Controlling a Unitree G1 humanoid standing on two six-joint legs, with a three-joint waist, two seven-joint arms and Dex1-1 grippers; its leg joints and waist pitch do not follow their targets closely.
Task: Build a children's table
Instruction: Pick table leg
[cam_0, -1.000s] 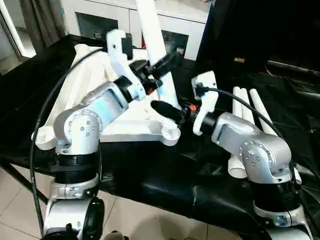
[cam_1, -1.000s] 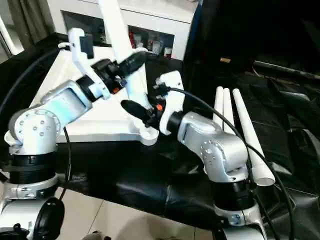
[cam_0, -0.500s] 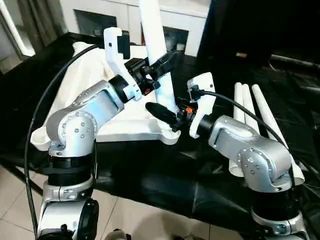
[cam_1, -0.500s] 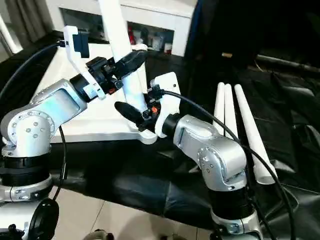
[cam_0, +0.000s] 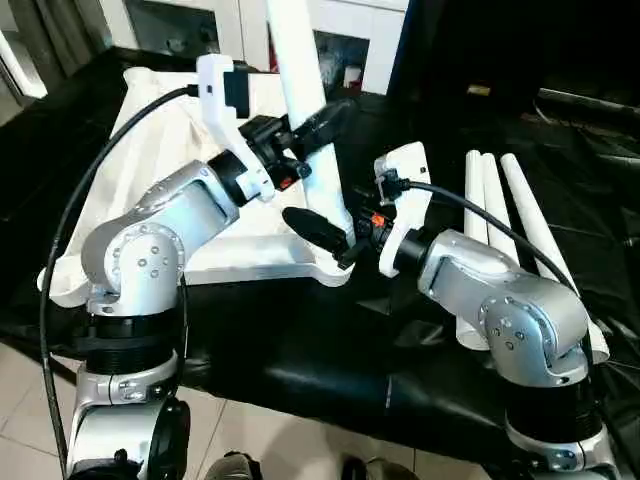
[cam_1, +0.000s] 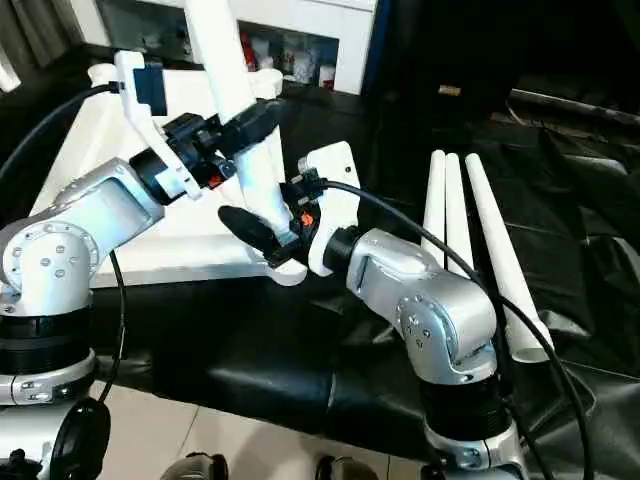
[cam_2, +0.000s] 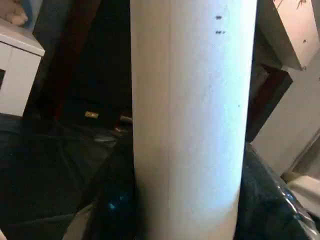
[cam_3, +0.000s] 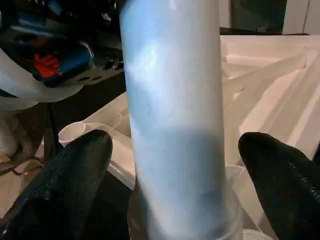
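Upright leg (cam_0: 305, 95) between left jaws, right jaws straddling its base

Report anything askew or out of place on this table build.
One thing stands out: the leg standing in the top's near corner socket leans instead of standing square. The left gripper holds it; the right gripper's fingers sit apart either side. Three spare legs lie tidy.

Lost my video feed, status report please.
Left end effector shut on upright leg. Right end effector open around leg base at tabletop corner socket. Three legs spare.
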